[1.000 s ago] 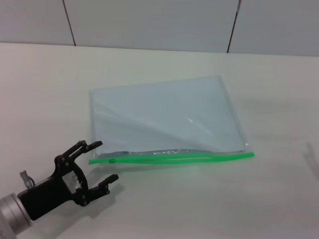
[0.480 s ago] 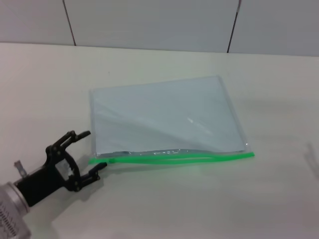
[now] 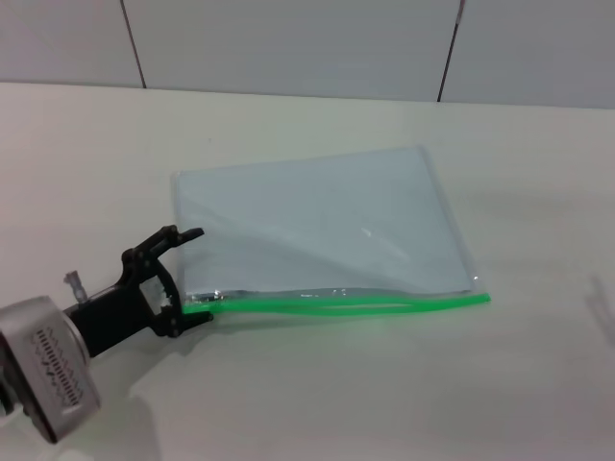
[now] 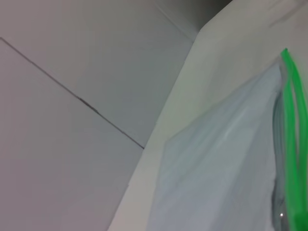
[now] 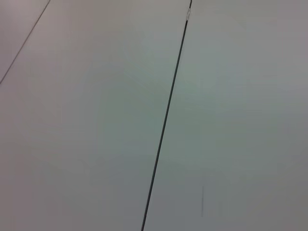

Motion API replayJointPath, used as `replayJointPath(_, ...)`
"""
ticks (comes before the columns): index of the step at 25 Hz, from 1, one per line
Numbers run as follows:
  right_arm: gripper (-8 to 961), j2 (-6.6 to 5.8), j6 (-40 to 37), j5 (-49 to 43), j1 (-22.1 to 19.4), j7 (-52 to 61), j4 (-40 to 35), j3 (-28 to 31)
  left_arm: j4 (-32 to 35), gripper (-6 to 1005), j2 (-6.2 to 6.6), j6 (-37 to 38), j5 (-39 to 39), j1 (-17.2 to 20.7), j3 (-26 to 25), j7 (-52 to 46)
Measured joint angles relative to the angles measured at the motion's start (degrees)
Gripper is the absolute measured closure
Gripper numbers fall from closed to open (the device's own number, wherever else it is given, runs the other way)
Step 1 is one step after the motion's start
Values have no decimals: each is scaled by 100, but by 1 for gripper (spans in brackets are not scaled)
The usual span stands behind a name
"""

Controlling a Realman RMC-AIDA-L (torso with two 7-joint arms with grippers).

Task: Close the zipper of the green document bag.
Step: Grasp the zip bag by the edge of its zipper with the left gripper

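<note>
The green document bag (image 3: 317, 226) lies flat on the table, a translucent pale blue-grey pouch with its bright green zipper (image 3: 346, 304) along the near edge. My left gripper (image 3: 197, 272) stands open at the pouch's near-left corner, one finger over the pouch's left edge, the other touching the zipper's left end. The slider tab sits hidden by that lower finger. The left wrist view shows the pouch (image 4: 226, 163) and the green zipper (image 4: 293, 134) running off to one side. My right gripper is out of view; its wrist camera sees only wall panels.
The pale table (image 3: 317, 394) stretches wide around the pouch, with bare surface in front and to the right. A panelled wall (image 3: 288, 43) rises behind the table's far edge.
My left gripper moved forward and right, from off the pouch's near-left corner onto it, its lower finger now at the zipper's left end. The pouch's far right corner stayed in place.
</note>
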Motion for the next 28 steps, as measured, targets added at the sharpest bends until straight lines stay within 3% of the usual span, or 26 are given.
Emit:
replayJointPath(16,92,7,-7,-34,25,5,18,-12,291,221,15,-583,262,-269,20,205)
replayJointPath(20,93,5,-7,-39,38,-3,1,-110,307,395,2,-589,258,-332,-4,207)
replayJointPath(28,93,-12,49,-45,350,-56,-316,-883,503,730,13,-536,242,-366,-28,207)
